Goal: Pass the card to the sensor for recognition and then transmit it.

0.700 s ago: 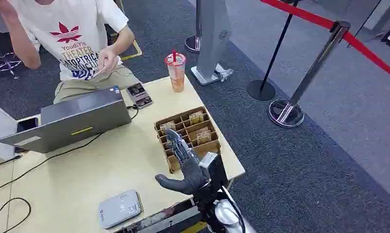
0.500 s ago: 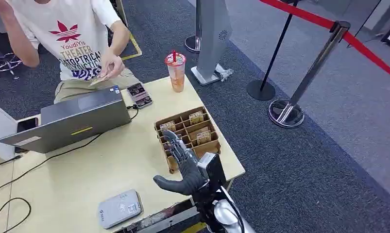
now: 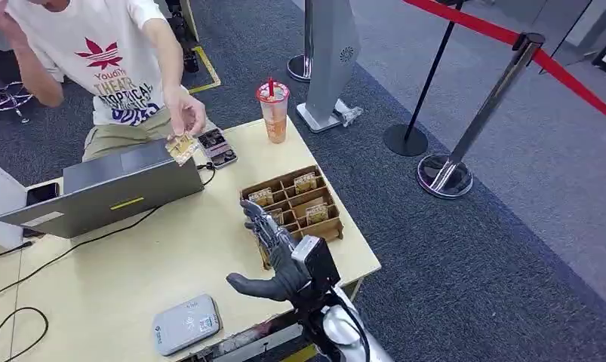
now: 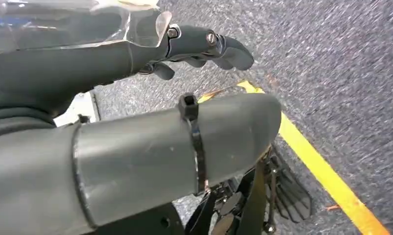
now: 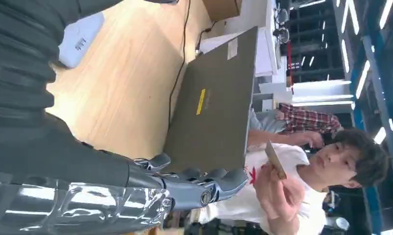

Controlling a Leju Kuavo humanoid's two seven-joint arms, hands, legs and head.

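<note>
The right hand (image 3: 273,256) hovers over the near right part of the table (image 3: 133,256), fingers apart and empty, just beside the cardboard box (image 3: 326,226) of cards. A person's hand (image 3: 185,117) at the far side pinches a card (image 3: 181,147) above the laptop (image 3: 107,188). The left hand (image 4: 135,98) hangs over the floor, fingers loosely curled on nothing; the sensor (image 3: 185,324) lies at the near edge.

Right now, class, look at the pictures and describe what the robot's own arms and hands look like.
The right hand is dark grey, with a thick grey thumb and darker jointed fingers showing small screws. A black box sits at its wrist, on a silver arm with black cables. The left hand looks alike: dark fingers, a clear plastic wrap behind them, and a black cable tie round the grey thumb.
</note>
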